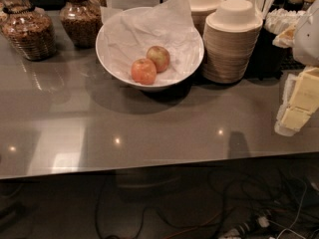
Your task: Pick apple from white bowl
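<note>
Here's the grey counter (149,128), and the white bowl (112,66) sits toward its back, lined with crinkled white paper (134,31). Two fruits lie in it, touching. The apple (158,58) we want is the rear one, dull red with a paler yellow-green patch, resting on the paper just right of the bowl's middle. The orange-red apple (143,71) presses against its front-left side.

The gripper (295,114) hangs at the far right edge of the view, above the counter's right end, well apart from the bowl and carrying nothing that I can see. It is spread fully open.

Now the handling. The apple looks firm and smooth-skinned, probably light enough for this arm, but round and a bit slick, so a glancing pinch could squirt it sideways. It should bruise rather than break. The paper beneath is loose and may slide or get caught up.

Best hold, in my judgement: come from above and close across the widest part, along the back-left to front-right line, so neither side has to squeeze between the two apples. The stacked beige bowls (232,44) stand just beside the bowl's right rim, so a sideways approach looks cramped. The glass jars (30,31) at back left are out of the way.
</note>
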`<state>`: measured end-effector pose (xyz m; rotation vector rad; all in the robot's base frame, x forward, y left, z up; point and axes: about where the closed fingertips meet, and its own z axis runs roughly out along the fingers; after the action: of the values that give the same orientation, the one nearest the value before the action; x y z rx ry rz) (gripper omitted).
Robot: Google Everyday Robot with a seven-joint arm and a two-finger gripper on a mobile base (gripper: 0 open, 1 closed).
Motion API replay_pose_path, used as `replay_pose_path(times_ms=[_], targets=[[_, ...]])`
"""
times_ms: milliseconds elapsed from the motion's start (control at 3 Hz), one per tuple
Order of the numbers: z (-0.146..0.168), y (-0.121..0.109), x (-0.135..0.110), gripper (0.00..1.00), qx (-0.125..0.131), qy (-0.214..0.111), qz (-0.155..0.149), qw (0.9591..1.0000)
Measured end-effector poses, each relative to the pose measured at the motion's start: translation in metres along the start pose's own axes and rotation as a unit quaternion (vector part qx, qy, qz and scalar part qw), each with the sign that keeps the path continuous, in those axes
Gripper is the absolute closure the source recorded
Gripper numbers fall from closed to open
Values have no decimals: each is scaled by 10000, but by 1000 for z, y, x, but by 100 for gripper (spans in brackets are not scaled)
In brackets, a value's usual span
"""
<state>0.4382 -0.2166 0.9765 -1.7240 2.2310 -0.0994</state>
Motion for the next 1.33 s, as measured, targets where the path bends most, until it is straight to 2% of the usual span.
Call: replay_pose_path(times_ms=[333, 667, 1000, 1333], targets=[[0, 0, 0, 0, 1, -1, -1, 10000], [3, -7, -9, 0, 199, -322, -166, 9991], [15, -25, -40, 0, 460, -883, -514, 9937], [30, -48, -83, 0, 630, -1244, -1021, 9849]])
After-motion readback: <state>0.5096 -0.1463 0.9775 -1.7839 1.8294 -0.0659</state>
